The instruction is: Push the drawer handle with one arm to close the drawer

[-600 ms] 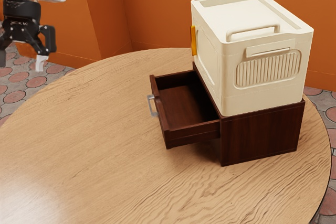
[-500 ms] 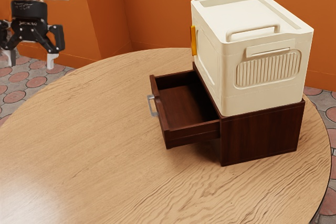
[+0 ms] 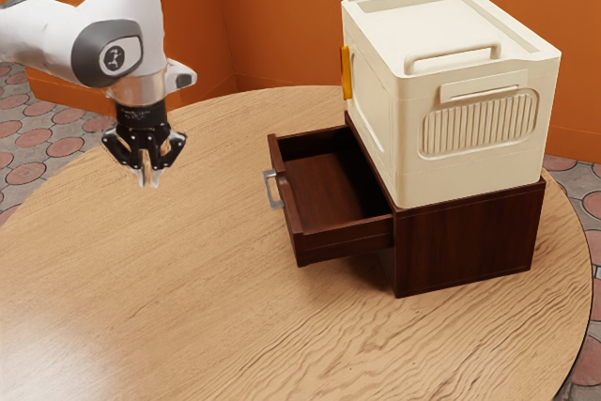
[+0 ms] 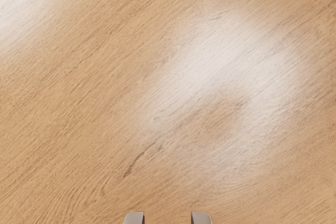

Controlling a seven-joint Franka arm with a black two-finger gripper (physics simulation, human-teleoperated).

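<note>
In the exterior view my gripper point(image 3: 148, 181) hangs over the table toward the view's left, pointing down and well apart from the drawer. Its fingers are partly open, a narrow gap between them. The wrist view has the gripper point(image 4: 167, 219) at its lower edge, two pale fingertips apart with nothing between. The dark brown drawer point(image 3: 329, 176) is pulled out of its cabinet point(image 3: 470, 237), toward the exterior view's left. A grey metal handle point(image 3: 271, 191) is on the drawer's front, facing the gripper's side, untouched.
A large cream box point(image 3: 470, 110) with two top handles stands on the cabinet. The round wooden table point(image 3: 197, 298) extends beneath the arm; bare wood lies between the gripper and the drawer handle. Orange walls rise behind the table.
My gripper has moved toward the exterior view's right and lower, coming over the table, and its fingers have drawn closer together. The drawer and cabinet have not moved.
</note>
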